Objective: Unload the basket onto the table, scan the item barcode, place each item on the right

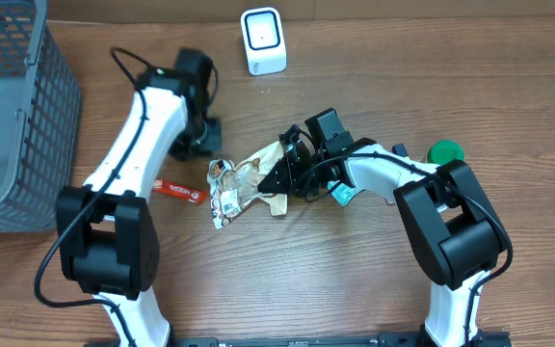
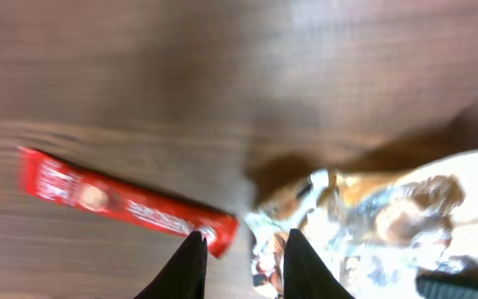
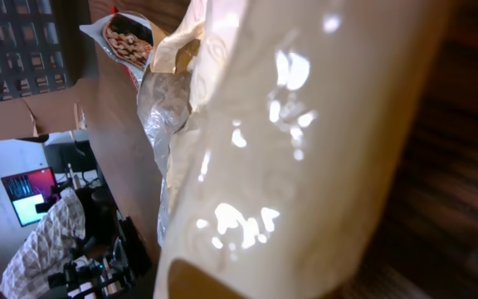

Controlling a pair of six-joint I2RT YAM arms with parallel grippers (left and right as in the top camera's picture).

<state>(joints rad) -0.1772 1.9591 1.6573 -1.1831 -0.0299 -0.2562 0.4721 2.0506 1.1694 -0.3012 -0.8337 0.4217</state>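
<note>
The snack bag, cream and silver foil, lies crumpled at the middle of the desk, well below the white scanner at the far edge. The right claw sits on the bag's right end and seems to pinch it, though its tips are hidden; in the right wrist view the bag fills the frame. The left claw hangs just above the desk with fingers narrowly parted on nothing, between a red packet and the bag's foil edge. A grey basket stands far left, a green item far right
</note>
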